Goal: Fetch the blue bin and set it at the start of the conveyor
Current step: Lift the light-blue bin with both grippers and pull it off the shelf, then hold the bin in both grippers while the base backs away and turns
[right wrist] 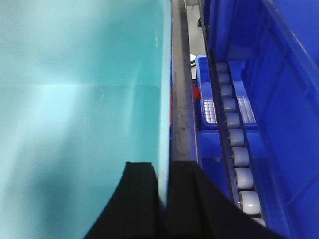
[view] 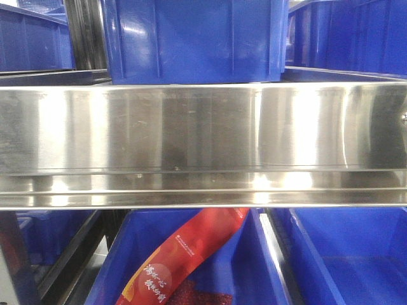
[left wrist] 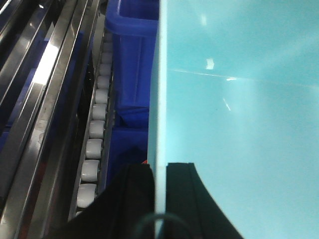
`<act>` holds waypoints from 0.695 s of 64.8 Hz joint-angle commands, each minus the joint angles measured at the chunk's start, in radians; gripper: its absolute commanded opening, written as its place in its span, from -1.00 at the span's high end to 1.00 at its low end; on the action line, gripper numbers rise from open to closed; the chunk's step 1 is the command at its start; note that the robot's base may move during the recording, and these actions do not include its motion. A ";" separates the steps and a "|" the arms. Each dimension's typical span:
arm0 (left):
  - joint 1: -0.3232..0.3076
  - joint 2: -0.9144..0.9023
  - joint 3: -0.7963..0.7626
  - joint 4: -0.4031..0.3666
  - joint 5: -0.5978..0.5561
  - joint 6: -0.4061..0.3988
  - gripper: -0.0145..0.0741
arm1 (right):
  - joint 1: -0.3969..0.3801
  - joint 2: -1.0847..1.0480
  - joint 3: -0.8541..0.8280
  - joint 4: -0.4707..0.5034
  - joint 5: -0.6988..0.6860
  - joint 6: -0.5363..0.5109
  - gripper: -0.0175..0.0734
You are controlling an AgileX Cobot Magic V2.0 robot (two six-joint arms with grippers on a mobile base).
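"Who's got the blue bin (left wrist: pixel 239 99)?"

"Both arms. The left gripper (left wrist: pixel 160 167) is clenched over one thin wall, and the right gripper (right wrist: pixel 162 165) over another."

"Whereabouts?"

"Held right alongside the steel roller rack (left wrist: pixel 93 130), next to the dark blue crates (left wrist: pixel 132 64)."

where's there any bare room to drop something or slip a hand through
Free: the bare inside of the blue bin, and the lower right crate under the steel rail. Crowded: the middle crate holds a red packet; roller tracks hem the bin.
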 commanded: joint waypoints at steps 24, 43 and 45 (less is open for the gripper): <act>-0.005 -0.012 -0.012 0.025 -0.039 -0.011 0.92 | -0.002 -0.015 -0.001 -0.033 -0.033 -0.003 0.95; -0.005 -0.012 -0.012 0.025 -0.039 -0.011 0.92 | -0.002 -0.015 -0.001 -0.033 -0.033 -0.003 0.95; -0.005 -0.012 -0.012 0.025 -0.039 -0.011 0.92 | -0.002 -0.015 -0.001 -0.033 -0.033 -0.003 0.95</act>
